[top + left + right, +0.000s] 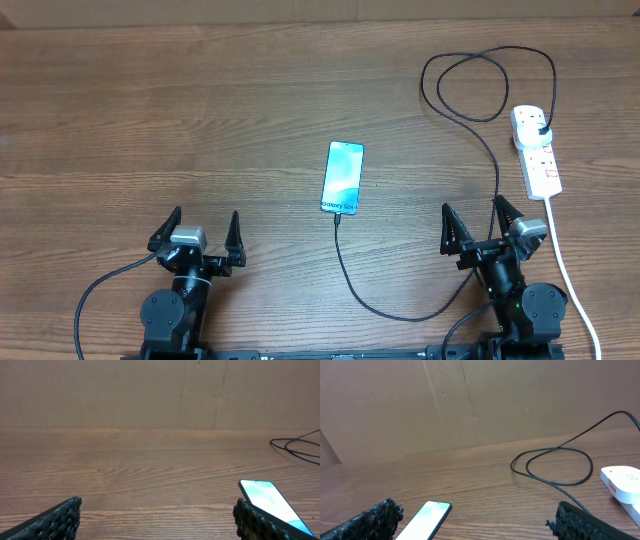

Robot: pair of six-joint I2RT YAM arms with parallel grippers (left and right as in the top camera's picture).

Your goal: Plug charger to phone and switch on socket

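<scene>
bg: brown wood-grain table [200, 120] | cardboard wall [470, 400] behind | even light

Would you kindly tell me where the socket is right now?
In the overhead view, the socket lies near the right edge of the table, ahead of the right claw and right of the phone.

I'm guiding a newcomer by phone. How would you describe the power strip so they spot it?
On the wooden table, look right, beyond the right gripper. There lies a white power strip with a black plug in its far end. Unlike the thin black cable looping beside it, it is a white block with red marks and a thick white cord.
</scene>
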